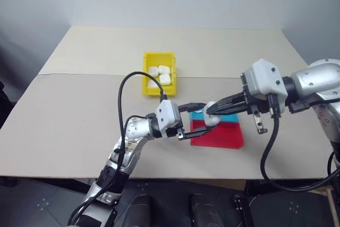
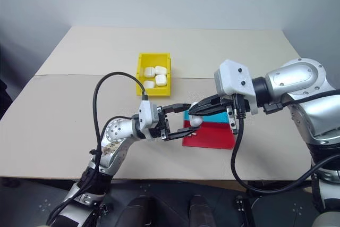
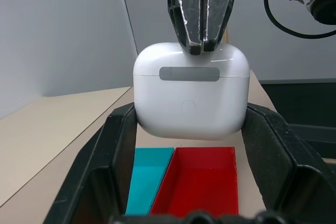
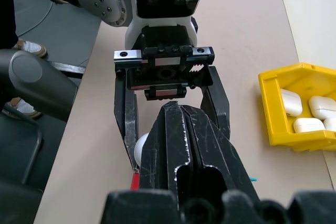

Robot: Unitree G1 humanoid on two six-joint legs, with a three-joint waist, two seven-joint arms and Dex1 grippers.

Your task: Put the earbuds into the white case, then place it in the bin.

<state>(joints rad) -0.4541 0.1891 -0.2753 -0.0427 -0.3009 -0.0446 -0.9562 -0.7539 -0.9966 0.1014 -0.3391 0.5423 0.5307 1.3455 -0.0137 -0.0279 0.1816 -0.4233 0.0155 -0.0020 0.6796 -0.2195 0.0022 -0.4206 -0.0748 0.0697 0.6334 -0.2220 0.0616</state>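
The white case (image 3: 190, 93) hangs lid shut above the trays, with my left gripper (image 1: 202, 117) shut on its two sides. My right gripper (image 1: 208, 111) comes in from the right, shut, and its fingertips (image 3: 202, 45) touch the top of the lid. In the right wrist view a sliver of the case (image 4: 140, 148) shows beside my right gripper's fingers (image 4: 173, 129). The earbuds are hidden. The yellow bin (image 1: 146, 75) stands further back on the table, to the left of both grippers.
Several white cases (image 1: 162, 74) lie in the bin. A shallow red tray (image 1: 218, 137) and a shallow blue tray (image 1: 232, 117) lie side by side right under the held case. The tabletop (image 1: 69, 126) spreads wide around them.
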